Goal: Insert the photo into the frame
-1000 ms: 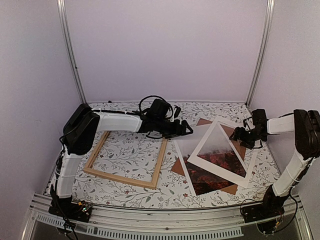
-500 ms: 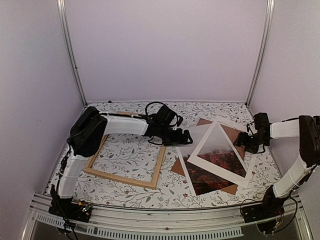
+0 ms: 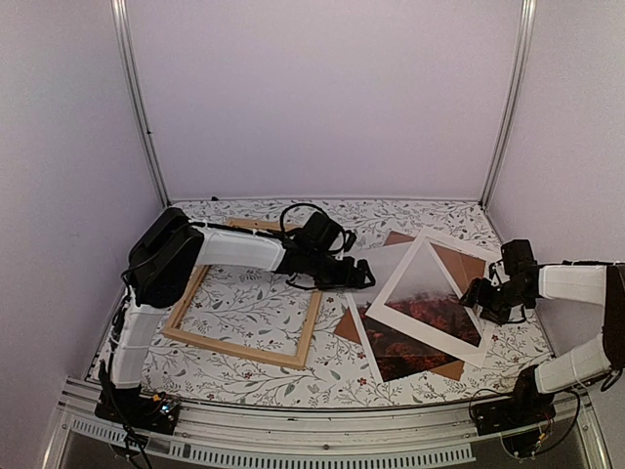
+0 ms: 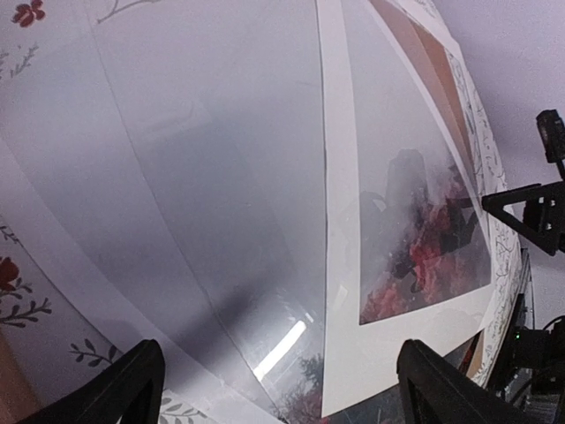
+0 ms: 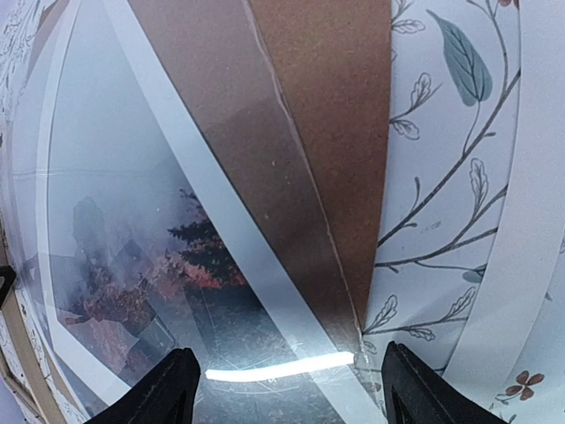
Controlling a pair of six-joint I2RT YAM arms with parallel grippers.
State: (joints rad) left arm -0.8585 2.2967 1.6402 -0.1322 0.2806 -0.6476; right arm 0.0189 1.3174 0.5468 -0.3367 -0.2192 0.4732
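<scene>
The frame, of light wood strips, lies flat at the left of the table. The photo, red foliage and white mist, lies right of centre under a white mat and over a brown board. A clear glossy sheet covers the stack. My left gripper hovers open at the stack's left corner, its fingers bare. The right gripper hangs open over the stack's right edge; in its own view the photo and the board show below its empty fingers.
A floral tablecloth covers the table. White walls with metal posts close in the back and both sides. A metal rail runs along the near edge by the arm bases. The other arm's gripper shows across the stack.
The right gripper has slid toward the near edge along the stack's right side. The left gripper has shifted slightly toward the near edge. The frame and photo have not moved.
</scene>
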